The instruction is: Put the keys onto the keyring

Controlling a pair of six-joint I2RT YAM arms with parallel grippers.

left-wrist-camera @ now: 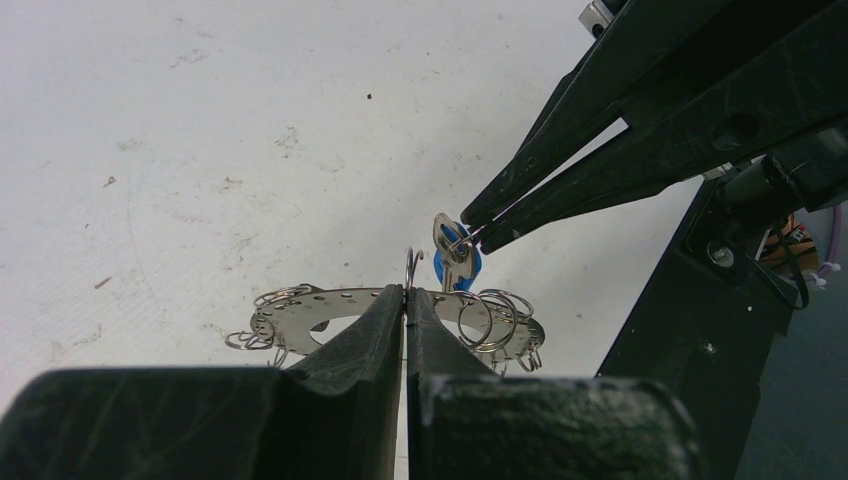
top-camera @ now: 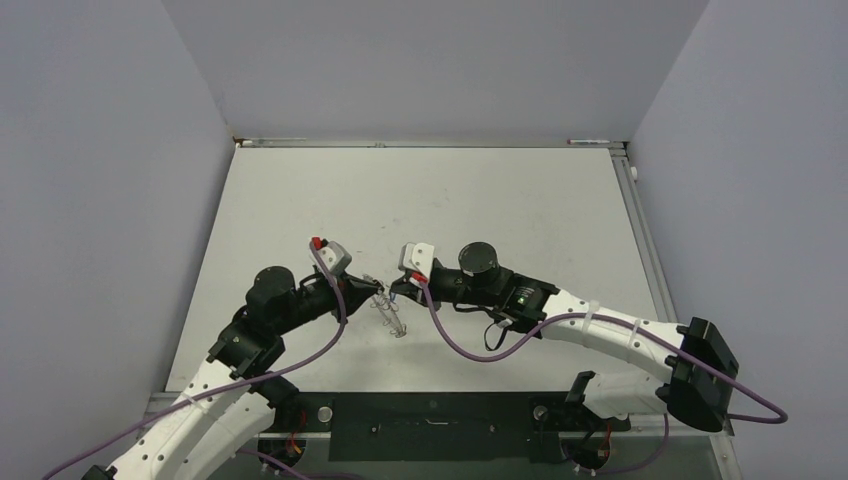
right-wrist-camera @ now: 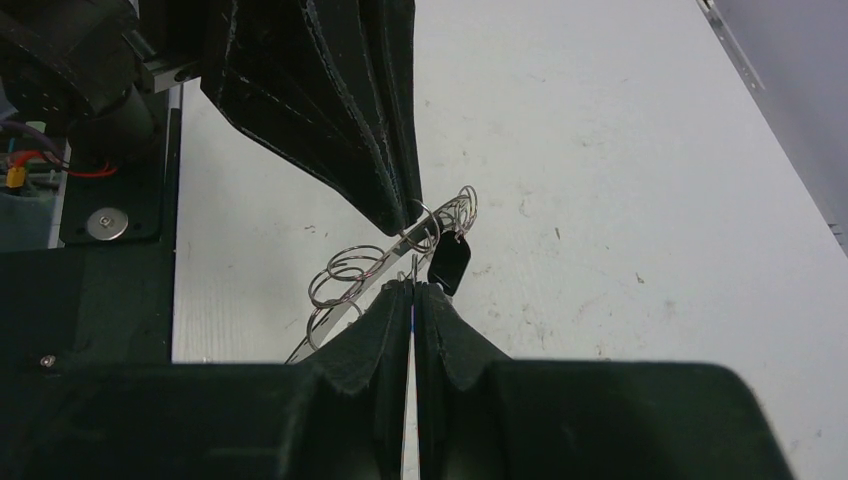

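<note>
Left end effector point(left-wrist-camera: 406, 293) pinching keyring point(left-wrist-camera: 300, 310); right end effector point(left-wrist-camera: 469, 230) pinching blue key point(left-wrist-camera: 457, 262), partly hidden behind keyring.

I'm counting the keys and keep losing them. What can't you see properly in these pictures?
- Left wrist view: the small silver key with the black plastic head doesn't show.
- Right wrist view: the small silver key with the blue plastic head hides behind the right end effector and its fingers.
- Top view: the key with the black plastic head is too small to spot.
</note>
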